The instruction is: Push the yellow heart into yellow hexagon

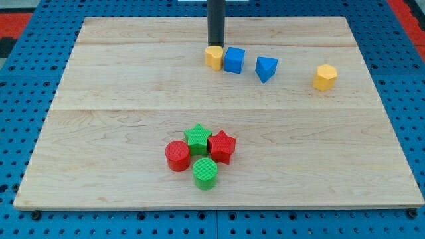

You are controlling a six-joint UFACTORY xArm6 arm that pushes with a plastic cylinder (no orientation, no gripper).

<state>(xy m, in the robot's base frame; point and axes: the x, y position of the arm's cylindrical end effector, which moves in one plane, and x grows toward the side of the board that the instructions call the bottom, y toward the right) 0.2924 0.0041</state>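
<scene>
The yellow heart [213, 58] lies near the view's top centre, touching the blue cube [234, 60] on its right. My tip [216, 45] stands right behind the yellow heart, at its top edge, touching or nearly touching it. The yellow hexagon [325, 77] lies far to the view's right, apart from the others. A blue triangle [265, 68] lies between the blue cube and the yellow hexagon.
A cluster sits at the lower centre: a green star [197, 139], a red star [222, 146], a red cylinder [177, 156] and a green cylinder [205, 173]. The wooden board [99, 133] rests on a blue pegboard.
</scene>
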